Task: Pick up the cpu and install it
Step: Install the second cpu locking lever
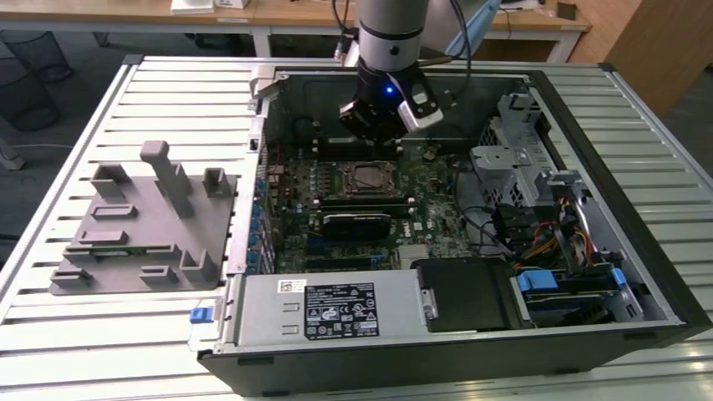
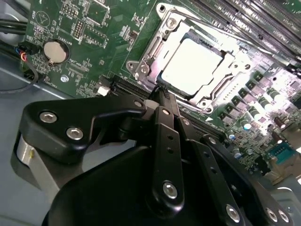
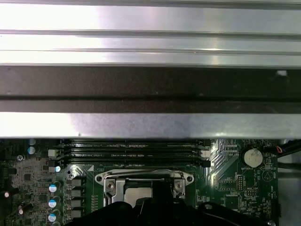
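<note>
One cpu (image 2: 195,66) sits square in its socket frame (image 2: 141,66); end effector (image 2: 162,94) pinched together, empty, just beside.

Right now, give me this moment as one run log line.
gripper: shut, empty, above socket edge | cpu: seated flat in socket | motherboard: inside open computer case

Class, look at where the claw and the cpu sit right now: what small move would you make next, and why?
Probably lift the claw straight up a little. In the second wrist view the cpu already lies flat inside the socket frame, and the claw tips look closed beside it, holding nothing.
</note>
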Controlling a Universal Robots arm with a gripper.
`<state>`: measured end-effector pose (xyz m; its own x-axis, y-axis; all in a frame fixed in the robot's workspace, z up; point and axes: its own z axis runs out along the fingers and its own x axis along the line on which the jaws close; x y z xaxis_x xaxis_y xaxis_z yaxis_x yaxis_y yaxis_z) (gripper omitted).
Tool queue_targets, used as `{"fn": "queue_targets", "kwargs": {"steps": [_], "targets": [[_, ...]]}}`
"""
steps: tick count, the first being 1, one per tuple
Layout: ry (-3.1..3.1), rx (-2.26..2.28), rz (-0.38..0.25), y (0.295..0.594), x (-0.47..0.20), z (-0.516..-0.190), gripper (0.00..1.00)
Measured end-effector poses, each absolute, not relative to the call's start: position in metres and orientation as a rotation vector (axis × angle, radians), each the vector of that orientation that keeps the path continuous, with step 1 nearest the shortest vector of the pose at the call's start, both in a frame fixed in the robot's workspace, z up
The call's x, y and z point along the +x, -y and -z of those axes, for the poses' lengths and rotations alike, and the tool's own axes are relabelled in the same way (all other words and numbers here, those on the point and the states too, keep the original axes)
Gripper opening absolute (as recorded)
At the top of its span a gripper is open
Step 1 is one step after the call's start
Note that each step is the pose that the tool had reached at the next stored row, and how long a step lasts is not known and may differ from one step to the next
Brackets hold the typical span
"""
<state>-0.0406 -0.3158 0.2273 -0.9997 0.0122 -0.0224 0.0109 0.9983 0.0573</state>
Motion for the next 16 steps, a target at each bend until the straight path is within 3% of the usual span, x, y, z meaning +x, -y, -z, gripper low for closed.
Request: {"fn": "queue_targets", "kwargs": {"steps": [16], "targets": [[-3.117, 0.018, -0.089, 0.3223, -0.0405, -0.2273, 0.11]]}}
